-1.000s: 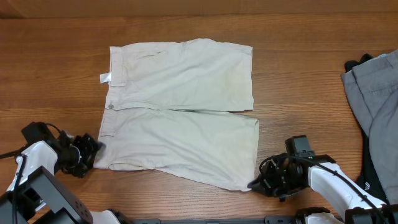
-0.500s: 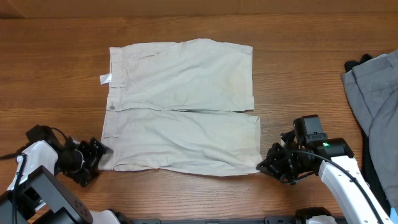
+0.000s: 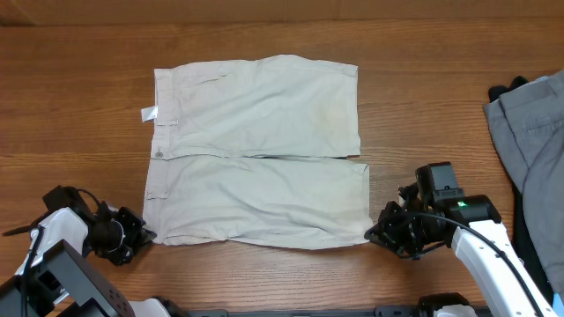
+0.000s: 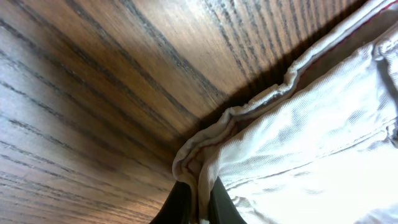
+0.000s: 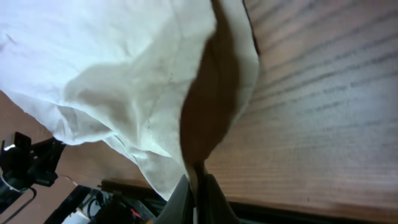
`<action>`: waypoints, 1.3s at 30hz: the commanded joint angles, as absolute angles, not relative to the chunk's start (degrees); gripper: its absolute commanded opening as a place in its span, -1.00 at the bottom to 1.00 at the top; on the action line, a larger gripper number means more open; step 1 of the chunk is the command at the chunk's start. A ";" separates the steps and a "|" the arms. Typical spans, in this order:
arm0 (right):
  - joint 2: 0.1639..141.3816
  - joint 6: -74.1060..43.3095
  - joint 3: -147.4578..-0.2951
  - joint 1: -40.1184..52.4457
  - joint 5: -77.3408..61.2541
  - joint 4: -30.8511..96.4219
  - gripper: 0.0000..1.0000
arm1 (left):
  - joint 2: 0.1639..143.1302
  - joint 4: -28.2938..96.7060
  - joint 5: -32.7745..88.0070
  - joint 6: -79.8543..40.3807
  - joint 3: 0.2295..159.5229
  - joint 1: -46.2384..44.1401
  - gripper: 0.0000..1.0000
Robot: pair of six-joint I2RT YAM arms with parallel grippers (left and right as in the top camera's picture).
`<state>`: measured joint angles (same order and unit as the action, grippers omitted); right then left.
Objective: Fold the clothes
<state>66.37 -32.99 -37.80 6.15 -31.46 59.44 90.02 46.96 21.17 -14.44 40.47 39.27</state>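
Pinching the shorts (image 3: 256, 150) at both near corners, we have them spread flat on the wooden tabletop (image 3: 79, 106), approx. centre. The waistband is to the left and the leg hems to the right. The two legs lie side by side w/ a thin line between them.

The left claw (image 3: 141, 236) sits at the near-left corner. Its wrist cam shows the fingers (image 4: 180, 202) pressed together on the rolled waistband edge, cloth clamped between them, no gap.

The right claw (image 3: 376, 233) is at the near-right corner. Its wrist cam shows it closed tight on the hem of the near leg, where the fabric bulges into a loose fold w/ a shadowed hollow.

The rest of the garment lies flat w/ a few soft wrinkles. A small white tag (image 3: 149, 112) sticks out by the far-left waistband.

The tabletop is brown wood, grain running left-right. At the right edge, well apart from the shorts, we see a grey garment (image 3: 533, 132) lying crumpled and partly out of frame. A bit of black cloth (image 3: 499, 91) peeks out at its far-left corner.
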 commanded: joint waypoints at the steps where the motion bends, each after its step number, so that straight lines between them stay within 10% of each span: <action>1: 64.95 -31.94 -40.99 6.35 -30.87 59.79 -0.92 | 91.79 48.58 26.61 -10.22 42.19 38.98 -0.91; 19: 62.11 -28.47 -85.03 6.37 -22.09 87.26 -0.92 | 60.88 86.65 30.06 -1.26 74.08 38.94 -0.92; 39: 87.83 -27.14 -88.58 6.37 -18.46 68.47 -0.92 | 71.79 76.73 16.12 -9.96 77.73 38.92 -0.92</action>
